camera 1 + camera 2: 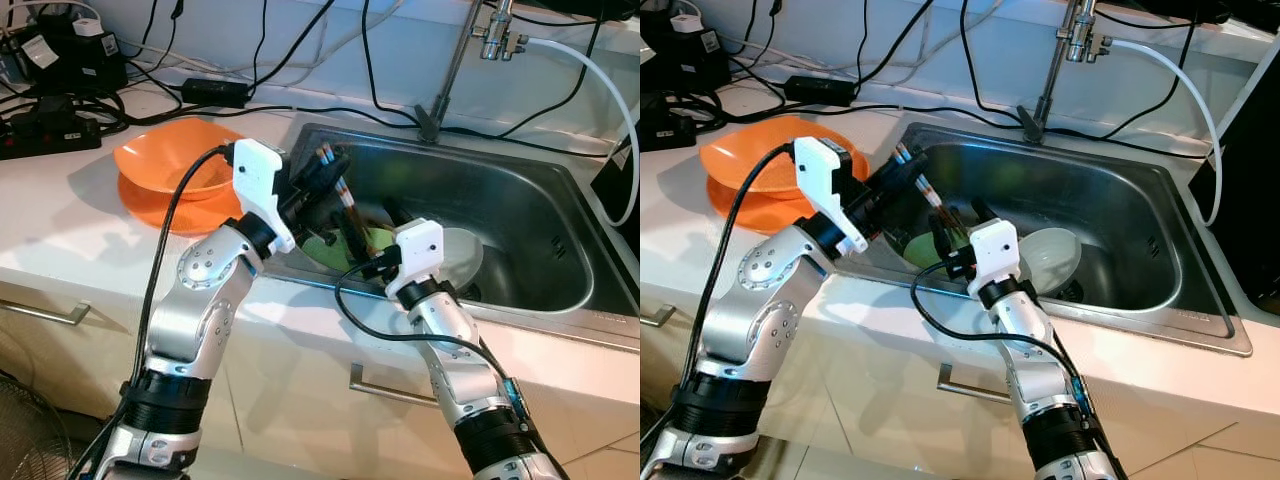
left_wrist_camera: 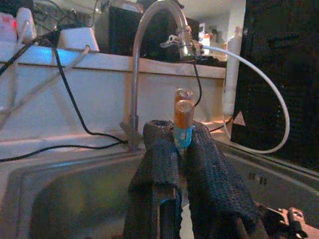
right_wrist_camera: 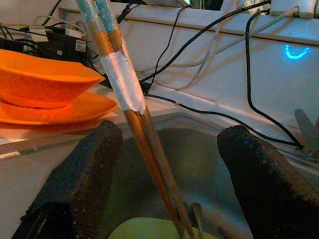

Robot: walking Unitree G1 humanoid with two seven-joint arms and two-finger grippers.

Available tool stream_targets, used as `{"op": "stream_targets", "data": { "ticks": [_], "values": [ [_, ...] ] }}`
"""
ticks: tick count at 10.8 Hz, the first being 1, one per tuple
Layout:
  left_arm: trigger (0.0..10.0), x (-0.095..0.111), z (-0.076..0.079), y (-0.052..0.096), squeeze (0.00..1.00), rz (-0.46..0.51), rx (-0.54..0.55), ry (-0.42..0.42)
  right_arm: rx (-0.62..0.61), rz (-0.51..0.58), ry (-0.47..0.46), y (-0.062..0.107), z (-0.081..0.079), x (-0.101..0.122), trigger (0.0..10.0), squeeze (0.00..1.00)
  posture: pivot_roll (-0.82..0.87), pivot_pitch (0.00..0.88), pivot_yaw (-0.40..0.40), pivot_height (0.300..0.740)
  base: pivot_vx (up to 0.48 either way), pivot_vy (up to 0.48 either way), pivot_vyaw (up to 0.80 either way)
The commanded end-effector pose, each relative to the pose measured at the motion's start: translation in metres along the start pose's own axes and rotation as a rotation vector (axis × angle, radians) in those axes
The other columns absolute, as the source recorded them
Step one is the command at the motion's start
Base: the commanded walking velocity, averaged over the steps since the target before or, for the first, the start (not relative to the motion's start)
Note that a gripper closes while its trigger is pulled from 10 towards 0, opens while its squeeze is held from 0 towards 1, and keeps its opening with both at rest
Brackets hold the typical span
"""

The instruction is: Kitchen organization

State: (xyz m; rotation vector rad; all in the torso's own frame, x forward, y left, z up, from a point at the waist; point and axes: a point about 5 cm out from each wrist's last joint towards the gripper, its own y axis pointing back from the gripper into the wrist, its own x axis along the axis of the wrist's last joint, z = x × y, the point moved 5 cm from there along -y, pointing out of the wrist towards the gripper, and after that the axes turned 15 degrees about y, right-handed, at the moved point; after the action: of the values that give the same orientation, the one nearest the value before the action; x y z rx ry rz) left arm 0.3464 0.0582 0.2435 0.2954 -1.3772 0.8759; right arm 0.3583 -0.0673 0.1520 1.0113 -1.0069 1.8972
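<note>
Left eye view has the sink [image 1: 560,215] as the anchor for everything. Over its near-left corner the left gripper [image 1: 322,178] is clenched on a pair of chopsticks [image 1: 343,205], and they slant down from the fingers into the basin. Left wrist view backs that up: the two black fingers [image 2: 162,164] are squeezed together with the brown chopstick ends sticking up between them, teal band just above the grip.

Right gripper [image 1: 368,262] sits low at the sink's front edge, reaching in from the near side. In the right wrist view its fingers [image 3: 82,169] are spread wide apart, holding nothing, and the chopsticks [image 3: 134,119] run between them without touching either one. You can see white tape wrapped around the pair partway up.

Inside the sink, toward the left half, there's a green plate [image 1: 340,248] and right beside it a white bowl [image 1: 458,255], tipped on its side near the drain area.

On the counter left of the sink, an orange bowl [image 1: 170,160] sits on an orange plate [image 1: 165,215]. Behind the sink the faucet [image 1: 455,70] rises from the back rim, with a white hose [image 1: 600,80] coming off it. Black cables [image 1: 250,100] trail along the counter behind the sink's left side.
</note>
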Motion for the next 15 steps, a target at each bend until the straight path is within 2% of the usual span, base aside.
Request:
{"op": "stream_targets", "data": {
  "ticks": [1,4,10,11,14,15],
  "values": [
    [10.0,0.000,0.010,-0.002,0.00,-0.009,-0.048,0.005,-0.014,0.015,0.008,-0.001,0.003,0.004,10.0,0.00,0.24,0.028,-0.061,0.740,0.000,0.000,0.00],
    [10.0,-0.003,0.019,-0.003,0.00,-0.036,-0.093,0.031,-0.015,0.016,0.007,-0.001,0.002,0.005,10.0,0.00,0.23,0.028,-0.061,0.740,0.000,0.000,0.00],
    [10.0,-0.018,0.020,0.000,0.00,-0.096,-0.096,0.024,-0.040,0.059,-0.011,-0.008,0.008,0.019,10.0,0.00,0.23,0.028,-0.061,0.740,0.000,0.000,0.00],
    [10.0,-0.018,0.020,0.000,0.00,-0.099,-0.095,0.024,-0.045,0.079,-0.027,-0.011,0.010,0.026,7.9,0.00,0.23,0.029,-0.060,0.740,0.000,0.000,0.00],
    [10.0,-0.019,0.019,0.000,0.00,-0.100,-0.092,0.022,-0.041,0.083,-0.030,-0.011,0.010,0.028,1.2,0.00,0.23,0.029,-0.060,0.740,0.000,0.000,0.00],
    [10.0,-0.019,0.019,0.000,0.00,-0.100,-0.091,0.021,-0.038,0.083,-0.033,-0.012,0.009,0.028,0.0,0.00,0.23,0.029,-0.060,0.740,0.000,0.000,0.00]
  ]
}}
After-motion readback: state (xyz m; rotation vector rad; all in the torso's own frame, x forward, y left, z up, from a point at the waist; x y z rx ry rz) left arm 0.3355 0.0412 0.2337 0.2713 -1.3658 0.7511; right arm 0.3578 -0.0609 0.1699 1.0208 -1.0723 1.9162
